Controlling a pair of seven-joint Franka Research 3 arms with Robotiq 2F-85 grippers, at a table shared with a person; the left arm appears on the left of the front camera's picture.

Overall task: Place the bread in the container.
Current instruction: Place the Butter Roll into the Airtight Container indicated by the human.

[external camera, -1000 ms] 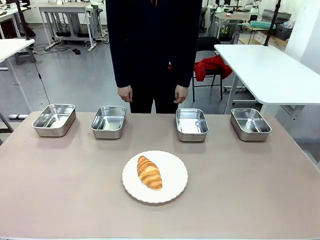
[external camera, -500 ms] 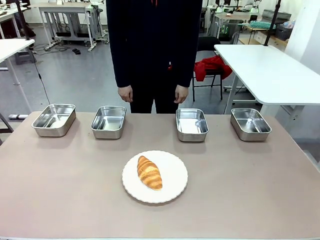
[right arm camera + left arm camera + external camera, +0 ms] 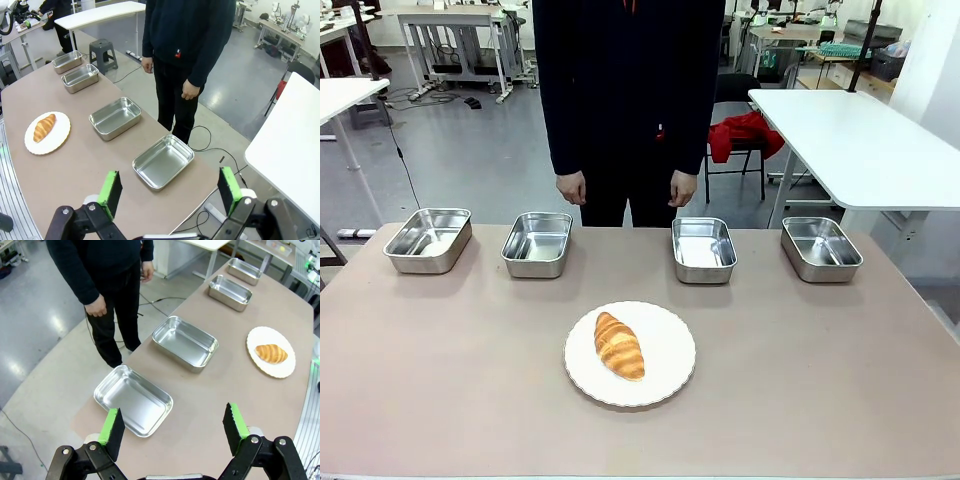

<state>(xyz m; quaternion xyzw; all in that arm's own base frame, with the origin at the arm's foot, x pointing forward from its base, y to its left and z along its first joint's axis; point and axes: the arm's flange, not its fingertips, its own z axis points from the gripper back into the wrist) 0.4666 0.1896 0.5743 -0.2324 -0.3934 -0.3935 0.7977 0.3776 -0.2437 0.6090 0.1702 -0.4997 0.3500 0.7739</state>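
Resting on white plate [image 3: 672, 338], bread [image 3: 619, 346] (left of centre).

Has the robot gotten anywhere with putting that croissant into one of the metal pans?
Nothing done yet: the bread lies on the white plate, and all four pans are empty. Nothing in hand: left end effector and right end effector are open. Picking it up and placing it remain.

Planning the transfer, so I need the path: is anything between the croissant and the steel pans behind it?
Nothing visible. The croissant lies on the white plate, and only bare table separates it from the four pans along the far edge. The person's hands hang behind the table, off it.
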